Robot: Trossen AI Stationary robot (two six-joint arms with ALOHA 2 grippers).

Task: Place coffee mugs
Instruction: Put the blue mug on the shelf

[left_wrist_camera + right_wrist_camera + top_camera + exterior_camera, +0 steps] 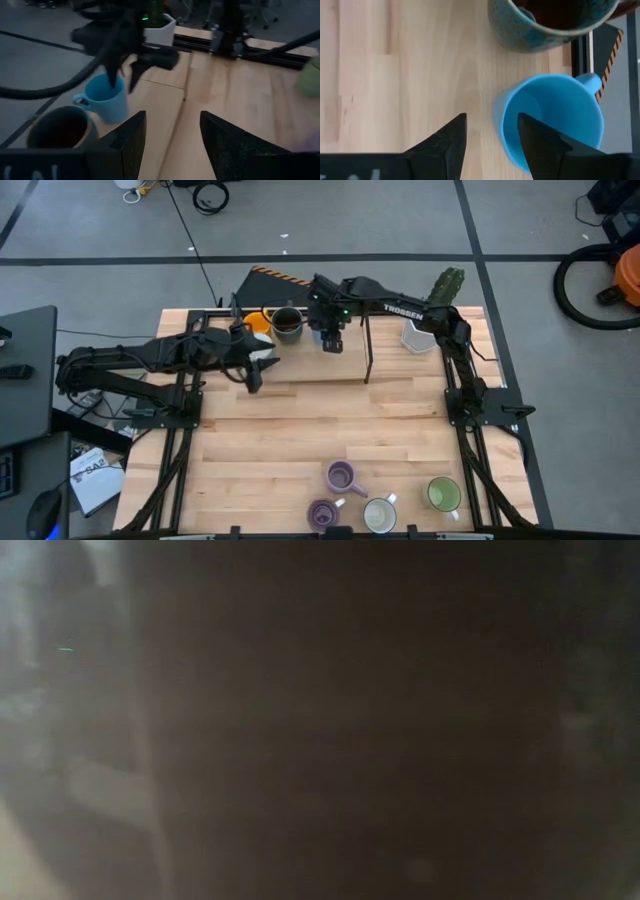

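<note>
The blue mug (555, 115) was seen upright on the table (300, 430), near the upper middle of the high view. It stood just beside one blue-green mug (287, 326), with one orange mug (257, 321) beyond that. The other mugs, except a white one by the left gripper, were grouped along the lower edge of that frame, well apart from these. There, two purple mugs (341, 476) (322, 514), one white mug (380, 516) and one green mug (443, 494) were counted.

In the high view the blue mug was mostly covered by the right gripper (331, 340). It was shown clearly only by the two wrist views. In the right wrist view the fingers (452, 142) were parted across the near wall of the mug, one over its hollow and one outside. No grip on it could be made out.

The left gripper (255, 368) was held at the left of the blue-green mug. Its fingers (132, 135) were part open with only bare wood between them.

One white pot (418, 337) with a cactus (447, 284) was placed at the upper right.

Nothing but a dark blur was given by the low view.
</note>
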